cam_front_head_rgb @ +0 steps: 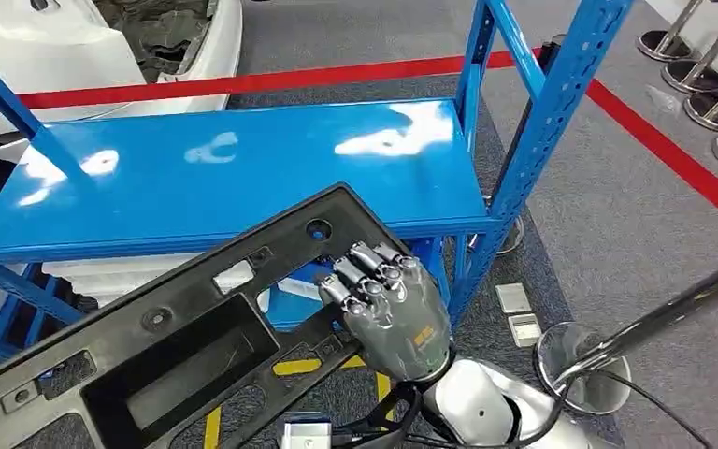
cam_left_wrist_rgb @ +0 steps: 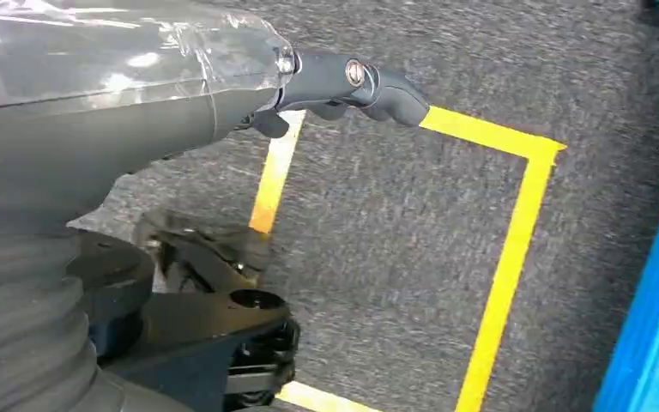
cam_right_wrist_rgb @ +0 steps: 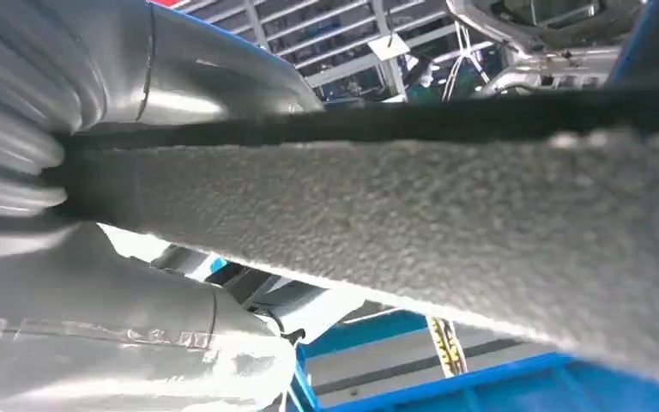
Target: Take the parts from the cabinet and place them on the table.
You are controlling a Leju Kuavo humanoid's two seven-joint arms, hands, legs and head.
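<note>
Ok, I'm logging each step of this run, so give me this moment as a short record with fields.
part: long black plastic panel with cut-outs, tilted, in front of the rack
right hand: grips the panel's edge
left hand: over grey carpet with yellow tape, holding nothing visible
rack: blue shelf, top bare
table: cannot tell
stage: panel out of the rack, not yet set down

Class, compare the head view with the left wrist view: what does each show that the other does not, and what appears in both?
Head view alone: the right hand gripping a long black plastic part, the top of the blue shelf, a red barrier belt and chrome stanchion bases.
Left wrist view alone: the left hand close up, its thumb stretched out over the floor, holding nothing that can be seen.
Both: grey carpet marked with yellow tape, and blue shelving.
</note>
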